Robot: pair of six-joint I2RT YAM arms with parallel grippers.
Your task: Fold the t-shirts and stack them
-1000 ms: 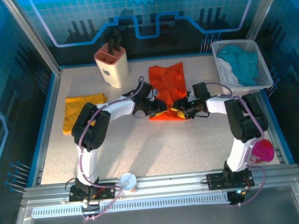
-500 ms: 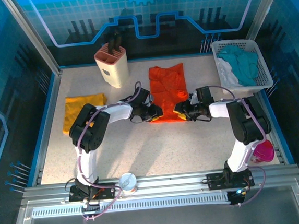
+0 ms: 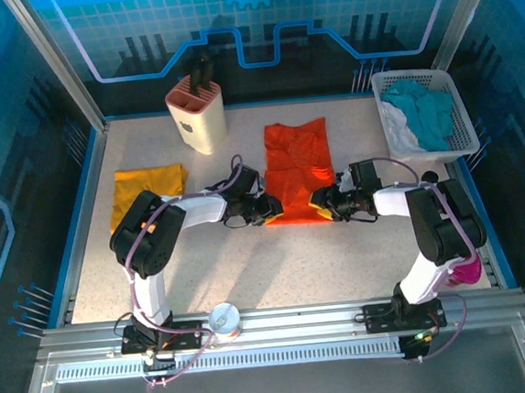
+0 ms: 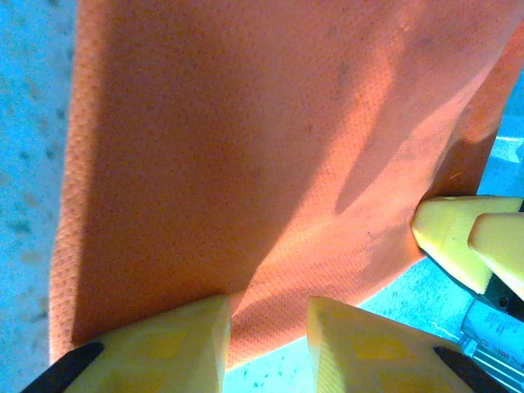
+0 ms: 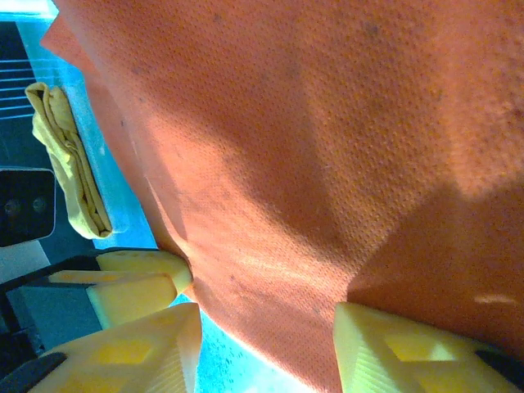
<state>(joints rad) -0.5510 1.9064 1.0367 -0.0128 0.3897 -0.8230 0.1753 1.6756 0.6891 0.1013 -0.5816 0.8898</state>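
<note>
left claw (image 4: 268,318), right claw (image 5: 262,323) — parted, on orange-red t-shirt (image 3: 298,161) | basket (image 3: 464,116): teal cloths (image 3: 420,109)

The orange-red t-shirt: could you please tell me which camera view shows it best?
The top external view: the orange-red t-shirt lies there nearly whole, flat on the table. Both wrist views give close-ups of its weave and near edge, without its outline.

left gripper (image 3: 266,210), right gripper (image 3: 323,202), on orange-red t-shirt (image 3: 296,161)
</note>
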